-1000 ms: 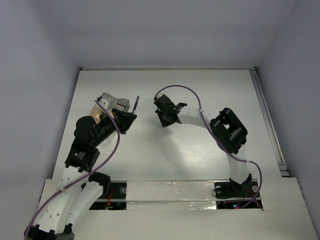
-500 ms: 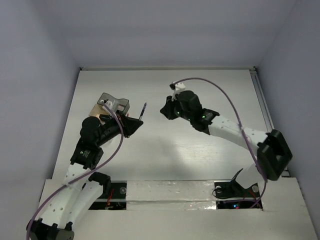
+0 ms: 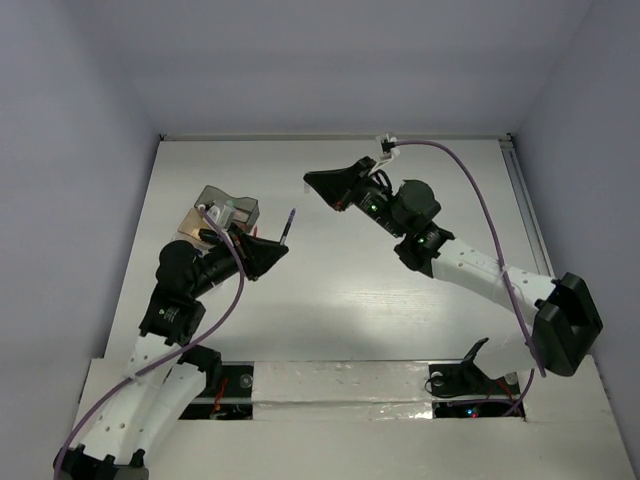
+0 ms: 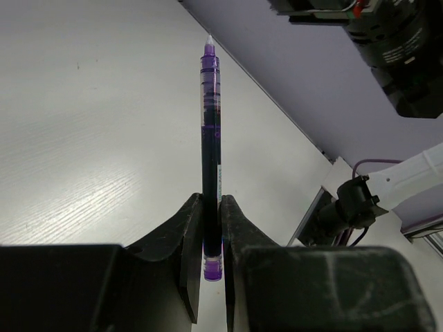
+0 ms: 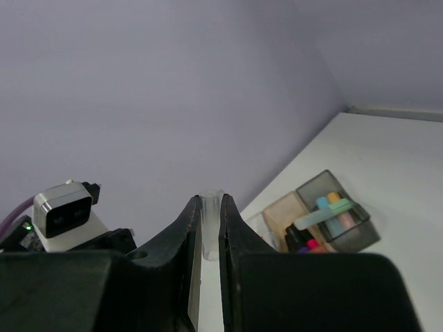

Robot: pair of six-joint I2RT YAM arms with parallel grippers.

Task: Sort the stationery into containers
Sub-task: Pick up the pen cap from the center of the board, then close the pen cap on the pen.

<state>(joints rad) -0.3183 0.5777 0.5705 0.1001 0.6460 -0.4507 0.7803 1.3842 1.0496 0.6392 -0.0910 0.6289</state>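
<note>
your left pincer (image 4: pixel 211 207) is clamped on the purple pen (image 4: pixel 210 131), low on its barrel. the long part and the bare tip stick out ahead of the fingers, over the desk (image 3: pixel 400 300), a bit left of its middle. your right pincer (image 5: pixel 210 207) is pressed together on a small clear cap (image 5: pixel 211 225), held high toward the far edge, and the two pincers are well apart. the containers (image 5: pixel 356 238) stand near the left edge of the desk, in its far half, with some highlighters (image 5: pixel 337 207) already inside.

i judge the step in hand is to put the cap on the pen before it goes into a compartment. i cannot tell which end of the cap is open, so check this first. then bring the cap in one line with the tip, using both wrist views. come slowly: the pen is gripped near its end and may swing or slide back if you push off-centre. loosen the right pincer only when the cap is seated.
</note>
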